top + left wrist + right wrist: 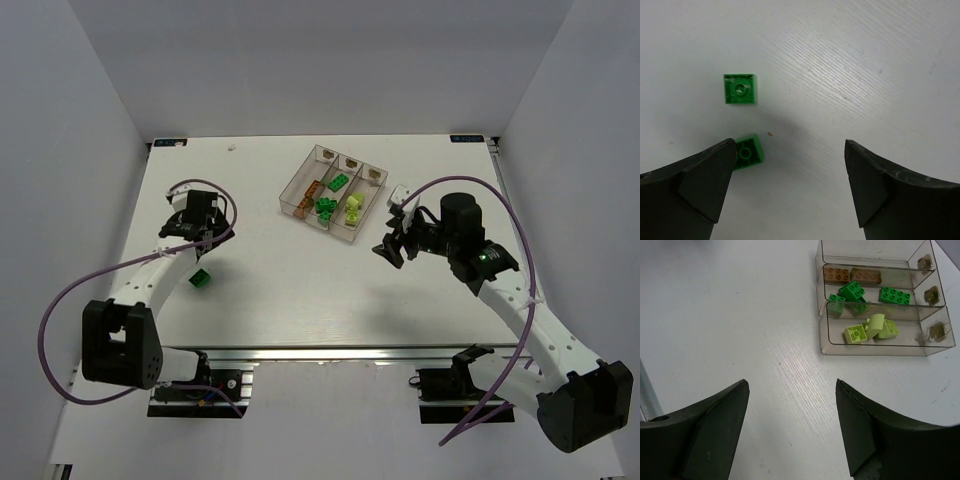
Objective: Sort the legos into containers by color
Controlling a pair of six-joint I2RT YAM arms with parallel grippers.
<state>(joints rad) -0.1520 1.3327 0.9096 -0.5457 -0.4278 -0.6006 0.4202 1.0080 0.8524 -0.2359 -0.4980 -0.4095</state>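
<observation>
My left hand (790, 145) is spread wide, gripping nothing, over two loose green legos (740, 89) on the bench (865, 60). The nearer lego (748, 152) maybe touches a finger, hard to say, as it's partly hidden by one. Right hand (792, 382) is released too, facing the tray (880, 347), one color per bin.

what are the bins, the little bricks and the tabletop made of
The bins look like clear, slightly smoky rigid plastic, glossy: the bricks show through the walls. The bricks look like opaque moulded plastic, smooth, with studs. The tabletop is matt white with fine grain lines, perhaps laminate or painted wood.
</observation>
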